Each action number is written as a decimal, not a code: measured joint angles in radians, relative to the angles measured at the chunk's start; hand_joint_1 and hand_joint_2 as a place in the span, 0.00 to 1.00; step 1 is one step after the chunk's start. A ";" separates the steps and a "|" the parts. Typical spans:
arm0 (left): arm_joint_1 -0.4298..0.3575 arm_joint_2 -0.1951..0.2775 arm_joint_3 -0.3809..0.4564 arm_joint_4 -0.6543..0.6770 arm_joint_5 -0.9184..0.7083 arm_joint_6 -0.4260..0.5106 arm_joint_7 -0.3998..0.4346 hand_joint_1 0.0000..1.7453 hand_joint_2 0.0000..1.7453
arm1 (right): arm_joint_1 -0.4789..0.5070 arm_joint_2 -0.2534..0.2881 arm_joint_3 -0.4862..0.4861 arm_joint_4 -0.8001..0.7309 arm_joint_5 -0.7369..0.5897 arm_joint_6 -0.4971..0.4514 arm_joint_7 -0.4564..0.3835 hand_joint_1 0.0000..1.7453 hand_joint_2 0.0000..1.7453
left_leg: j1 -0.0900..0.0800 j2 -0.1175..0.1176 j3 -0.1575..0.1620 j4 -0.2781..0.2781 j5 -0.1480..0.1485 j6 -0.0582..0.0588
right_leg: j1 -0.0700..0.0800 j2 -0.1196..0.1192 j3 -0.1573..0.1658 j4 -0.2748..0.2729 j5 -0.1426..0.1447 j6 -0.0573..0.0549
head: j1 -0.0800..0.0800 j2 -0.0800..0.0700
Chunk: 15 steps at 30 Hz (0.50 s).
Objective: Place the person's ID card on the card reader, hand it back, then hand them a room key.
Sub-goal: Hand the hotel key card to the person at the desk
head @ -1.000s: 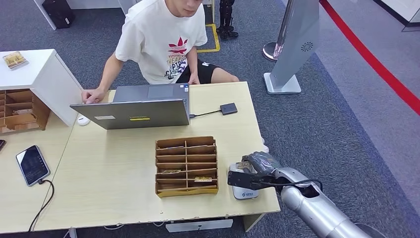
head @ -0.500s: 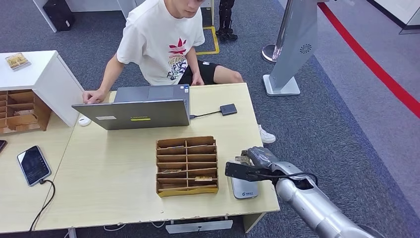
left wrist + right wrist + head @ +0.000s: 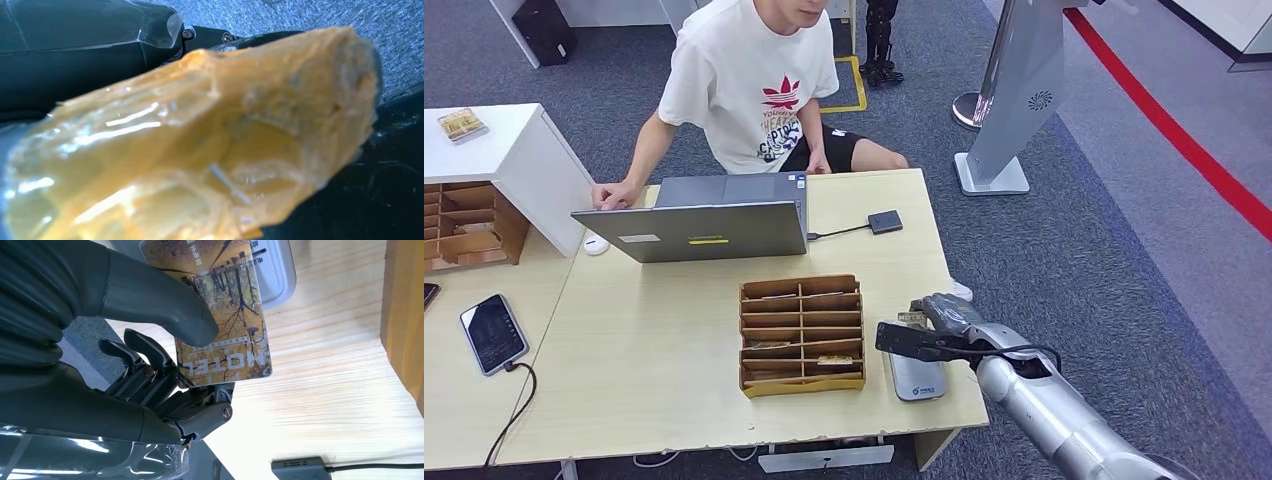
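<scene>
Up close, right hand [image 3: 165, 365] pinching a "MOTEL"-printed card [image 3: 225, 320] above the card reader [image 3: 272, 270].

- The card [image 3: 222, 315] pinched in the right hand [image 3: 150, 355] reads "MOTEL", with small unreadable lines beside it.
- The person's white T-shirt [image 3: 754, 85] shows a red trefoil logo; its lettering is too small to read.

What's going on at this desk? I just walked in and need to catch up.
The robot's right hand pinches a card printed "MOTEL" just above the grey card reader at the table's near right corner, beside the wooden card organizer. Across the table a person sits at a laptop, one hand beside it.
</scene>
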 joint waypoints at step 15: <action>0.001 0.000 -0.001 0.000 0.006 -0.001 -0.003 0.00 0.00 | 0.054 0.047 -0.072 -0.020 -0.002 -0.126 -0.071 1.00 1.00 | 0.000 -0.001 -0.004 0.000 0.000 0.000 | 0.000 0.000 0.000 -0.001 0.000 0.000 | 0.000 0.000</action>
